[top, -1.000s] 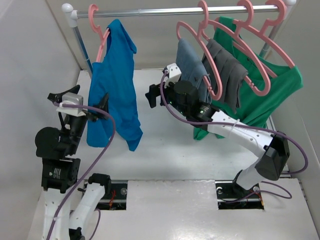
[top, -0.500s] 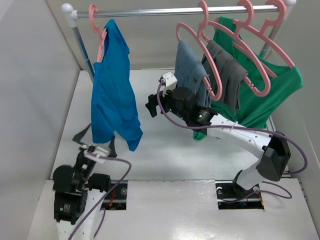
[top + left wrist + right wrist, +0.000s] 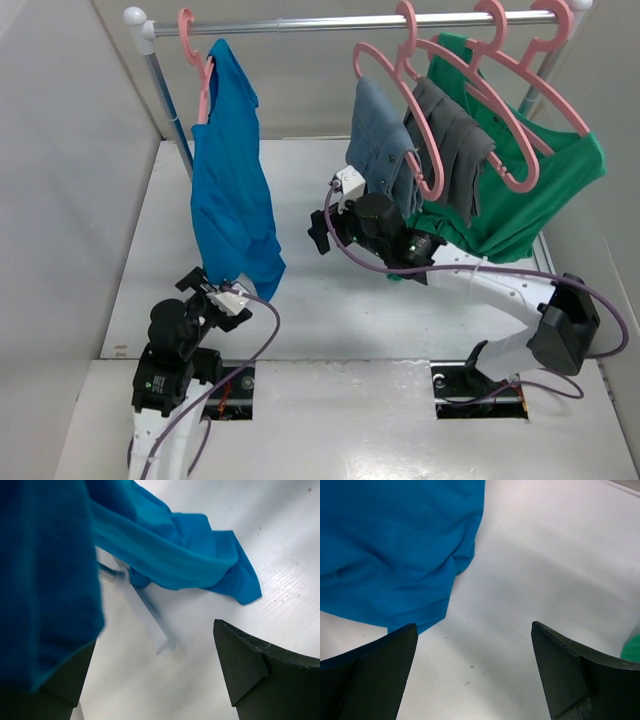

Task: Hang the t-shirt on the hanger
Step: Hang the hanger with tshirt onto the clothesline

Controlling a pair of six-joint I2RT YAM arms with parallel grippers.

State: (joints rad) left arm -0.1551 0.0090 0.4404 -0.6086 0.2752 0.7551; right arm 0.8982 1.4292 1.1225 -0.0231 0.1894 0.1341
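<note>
The bright blue t-shirt (image 3: 232,190) hangs from the pink hanger (image 3: 197,60) at the left end of the rail; only the hook and one arm of the hanger show. My left gripper (image 3: 207,290) is open and empty, low near the front, just below the shirt's hem. The shirt fills the upper left of the left wrist view (image 3: 150,545), its hem over the left finger. My right gripper (image 3: 318,238) is open and empty over the table's middle, right of the shirt. The shirt's lower part shows at the upper left of the right wrist view (image 3: 395,545).
A metal rail (image 3: 350,22) runs across the back on a slanted post (image 3: 170,100). Pink hangers at the right hold a grey-blue denim garment (image 3: 385,150), a grey garment (image 3: 455,150) and a large green shirt (image 3: 545,190). White walls stand at left and back.
My left arm has dropped from beside the shirt to low near the front edge. My right arm has drawn back slightly toward the near right. The shirt hangs free and has swung slightly.
</note>
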